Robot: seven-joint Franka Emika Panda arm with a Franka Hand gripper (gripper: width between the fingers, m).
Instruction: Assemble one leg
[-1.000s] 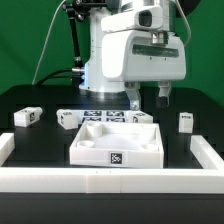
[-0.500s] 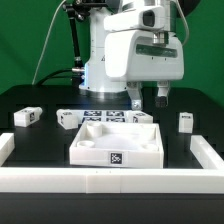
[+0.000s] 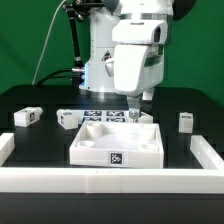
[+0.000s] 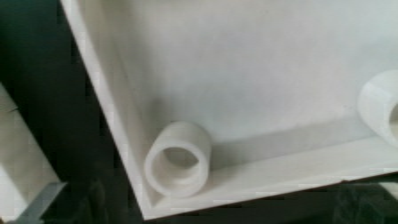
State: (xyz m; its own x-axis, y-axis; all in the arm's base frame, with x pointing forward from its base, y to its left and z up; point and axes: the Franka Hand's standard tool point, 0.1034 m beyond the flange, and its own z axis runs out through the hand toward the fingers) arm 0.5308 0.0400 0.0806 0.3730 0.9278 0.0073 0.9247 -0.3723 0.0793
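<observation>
Four legs show in the exterior view as small white tagged posts lying on the black table: one at the far left [image 3: 27,116], one beside the panel's far left corner [image 3: 67,119], one behind its far right corner, one at the right [image 3: 185,121]. The large white square panel [image 3: 118,150] lies in the middle with its recessed side up. My gripper [image 3: 137,104] hangs just above the panel's far right corner, fingers apart and empty. The wrist view looks down into the panel [image 4: 249,70] at its raised rim and a round socket [image 4: 178,157]. My fingertips show there at the bottom corners.
The marker board [image 3: 100,115] lies flat behind the panel. A low white wall [image 3: 110,181] runs along the front, with side pieces at the exterior view's left [image 3: 5,146] and right [image 3: 209,152]. The robot's base stands at the back.
The wrist has turned a little. The gripper has shifted to the exterior view's left and come down over the panel's far right corner. The parts have not moved.
</observation>
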